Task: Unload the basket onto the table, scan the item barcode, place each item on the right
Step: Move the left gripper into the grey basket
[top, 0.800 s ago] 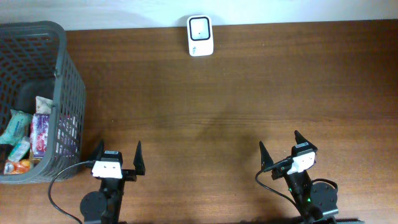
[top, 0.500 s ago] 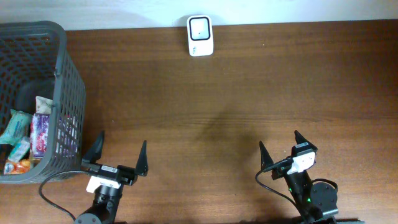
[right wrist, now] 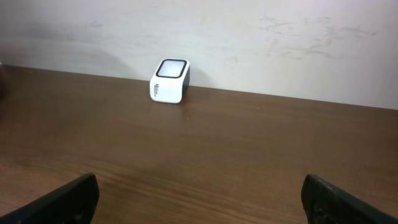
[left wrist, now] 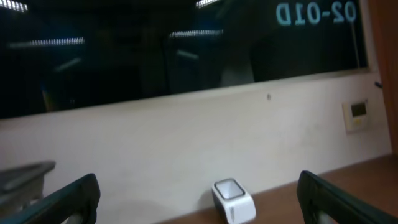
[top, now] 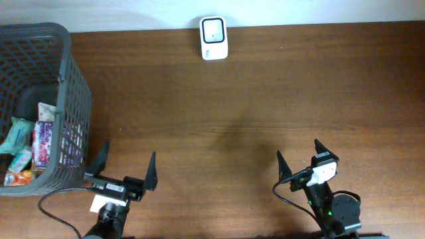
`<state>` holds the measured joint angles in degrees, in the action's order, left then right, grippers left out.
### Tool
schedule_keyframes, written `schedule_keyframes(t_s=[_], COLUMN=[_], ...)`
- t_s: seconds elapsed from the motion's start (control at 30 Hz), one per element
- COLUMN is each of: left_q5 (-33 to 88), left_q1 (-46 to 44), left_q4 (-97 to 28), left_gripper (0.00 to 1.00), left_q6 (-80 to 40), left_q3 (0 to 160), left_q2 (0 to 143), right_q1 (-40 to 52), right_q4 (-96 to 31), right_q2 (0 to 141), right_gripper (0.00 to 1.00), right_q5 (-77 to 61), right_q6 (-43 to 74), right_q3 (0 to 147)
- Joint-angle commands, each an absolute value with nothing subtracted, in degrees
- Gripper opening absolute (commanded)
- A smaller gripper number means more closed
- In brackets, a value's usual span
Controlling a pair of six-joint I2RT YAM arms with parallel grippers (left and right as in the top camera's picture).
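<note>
Table: you see dark brown wood | wall: off-white, scuffed, directly behind | window: dark glass, strip lights reflected | wall panel: small, to your right

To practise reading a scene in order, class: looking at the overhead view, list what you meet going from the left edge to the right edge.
basket → left gripper → scanner → right gripper
</note>
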<state>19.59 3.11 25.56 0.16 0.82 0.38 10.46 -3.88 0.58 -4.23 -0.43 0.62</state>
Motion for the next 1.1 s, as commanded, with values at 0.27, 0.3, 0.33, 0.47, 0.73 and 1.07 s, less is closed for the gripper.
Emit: schedule_keyframes(t_s=[0.27, 0.3, 0.33, 0.47, 0.73, 1.07], left_q5=[11.0, 8.8, 7.1, 18.7, 3.6, 13.0], left_q1=[3.2, 3.2, 3.2, 3.2, 3.2, 3.5], left_q4=[27.5, 19.4, 9.2, -8.7, -14.0, -36.9], left_gripper=[0.99, 0.99, 0.99, 0.99, 0.99, 0.99], left_q6=[-0.4, -0.4, -0.3, 2.9, 2.6, -1.3], left_q3=[13.8, 19.4, 26.3, 44.0, 60.3, 88.5], left_q2=[4.3, 6.8, 10.5, 24.0, 38.2, 61.5], right_q1=[10.0, 10.0, 10.0, 10.0, 10.0, 10.0], right_q4=[-4.1, -4.1, -4.1, -4.1, -4.1, -4.1], right_q2=[0.2, 0.2, 0.2, 0.2, 0.2, 0.2], right_gripper=[0.99, 0.99, 0.99, 0.99, 0.99, 0.99], right_q5=[-5.0, -4.9, -4.9, -4.9, -4.9, -4.9], right_q6=[-0.4, -0.4, -0.4, -0.4, -0.4, -0.4], right_q3=[0.3, 0.3, 0.3, 0.3, 0.3, 0.3])
